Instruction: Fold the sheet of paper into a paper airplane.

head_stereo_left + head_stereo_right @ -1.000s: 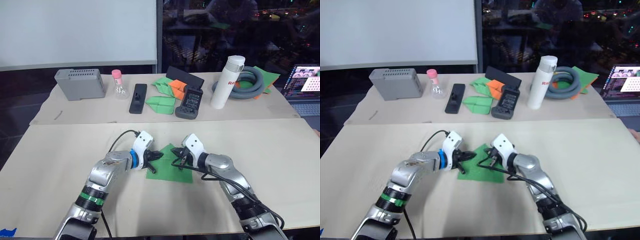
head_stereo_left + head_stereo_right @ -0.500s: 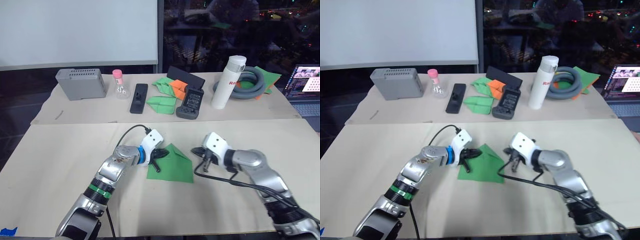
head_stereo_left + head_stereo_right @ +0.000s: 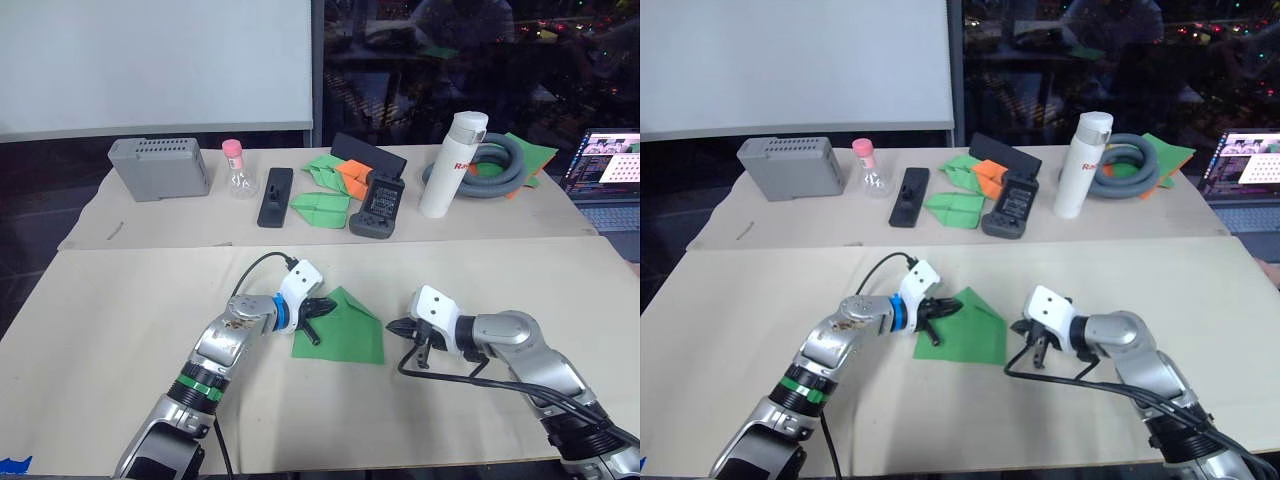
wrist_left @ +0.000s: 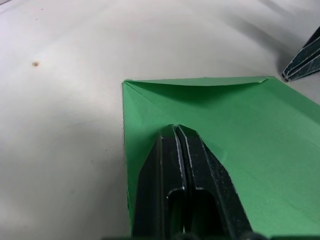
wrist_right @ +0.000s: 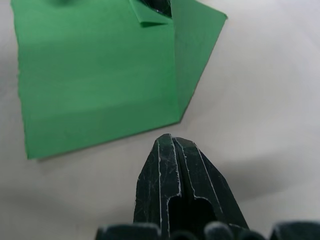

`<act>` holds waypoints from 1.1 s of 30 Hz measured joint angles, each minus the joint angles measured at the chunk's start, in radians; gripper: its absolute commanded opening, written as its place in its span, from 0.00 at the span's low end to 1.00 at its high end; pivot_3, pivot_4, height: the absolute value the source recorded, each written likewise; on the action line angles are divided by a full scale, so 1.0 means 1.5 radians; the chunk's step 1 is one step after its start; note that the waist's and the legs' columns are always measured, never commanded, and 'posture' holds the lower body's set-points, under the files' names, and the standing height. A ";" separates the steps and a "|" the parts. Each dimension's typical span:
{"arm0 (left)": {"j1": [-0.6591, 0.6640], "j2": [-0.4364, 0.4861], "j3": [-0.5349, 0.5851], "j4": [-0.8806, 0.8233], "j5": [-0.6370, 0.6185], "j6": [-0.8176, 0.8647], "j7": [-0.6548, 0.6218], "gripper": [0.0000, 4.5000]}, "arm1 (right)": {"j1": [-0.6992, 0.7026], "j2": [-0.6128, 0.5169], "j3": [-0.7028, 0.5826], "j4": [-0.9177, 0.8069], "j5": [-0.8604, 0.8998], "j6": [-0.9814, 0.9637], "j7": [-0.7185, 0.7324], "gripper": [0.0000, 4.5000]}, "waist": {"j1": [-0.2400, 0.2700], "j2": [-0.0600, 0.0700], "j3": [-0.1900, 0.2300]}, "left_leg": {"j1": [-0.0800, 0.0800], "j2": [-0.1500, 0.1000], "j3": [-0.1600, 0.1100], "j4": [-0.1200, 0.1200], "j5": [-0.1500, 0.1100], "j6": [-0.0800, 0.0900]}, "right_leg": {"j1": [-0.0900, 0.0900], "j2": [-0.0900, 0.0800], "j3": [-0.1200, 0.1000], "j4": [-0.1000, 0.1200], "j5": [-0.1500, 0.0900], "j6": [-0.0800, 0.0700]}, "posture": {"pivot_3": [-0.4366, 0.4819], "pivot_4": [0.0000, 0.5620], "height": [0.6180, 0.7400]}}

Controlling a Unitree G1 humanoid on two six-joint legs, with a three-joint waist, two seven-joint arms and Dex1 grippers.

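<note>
The sheet of paper (image 3: 348,330) lies flat on the table, bright green, its far corners folded in so it ends in a point. My left gripper (image 3: 322,307) is shut and rests its tips on the paper's left part; in the left wrist view the closed fingers (image 4: 170,165) lie on top of the green surface. My right gripper (image 3: 394,327) is shut and sits on the bare table just right of the paper, not touching it. From the right wrist, the paper (image 5: 95,75) lies beyond the closed fingertips (image 5: 167,150).
Along the far table stand a grey box (image 3: 160,167), a pink-capped bottle (image 3: 236,168), a black handset (image 3: 277,196), green and orange folded papers (image 3: 330,185), a black device (image 3: 378,205), a white flask (image 3: 445,165), a grey hose (image 3: 500,160) and a laptop (image 3: 605,175).
My right gripper has left the paper and drawn back to the right onto bare table. The left gripper has barely moved and stays on the paper.
</note>
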 measured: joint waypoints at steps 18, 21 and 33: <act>-0.007 -0.044 0.058 0.031 -0.040 0.016 0.016 0.01 | -0.136 0.104 0.067 0.109 -0.045 -0.004 -0.053 0.00 | -0.003 0.000 0.000 | -0.009 -0.001 -0.001 0.006 0.000 0.000 | -0.006 -0.001 -0.001 0.002 0.001 0.001 | 0.48 0.27 1.00; -0.009 -0.060 0.065 0.041 -0.039 0.006 0.031 0.01 | -0.131 0.112 0.068 0.114 -0.047 -0.015 -0.062 0.00 | -0.004 0.000 0.000 | -0.009 -0.001 -0.001 0.006 0.000 0.000 | -0.006 -0.001 -0.001 0.002 0.001 0.001 | 0.48 0.27 1.00; -0.024 -0.061 0.029 0.064 -0.015 -0.029 0.007 0.01 | -0.092 0.110 0.059 0.081 -0.046 -0.018 -0.085 0.00 | -0.004 0.000 0.000 | -0.008 -0.001 -0.001 0.006 0.000 0.000 | -0.006 -0.001 -0.001 0.005 0.001 0.001 | 0.48 0.27 1.00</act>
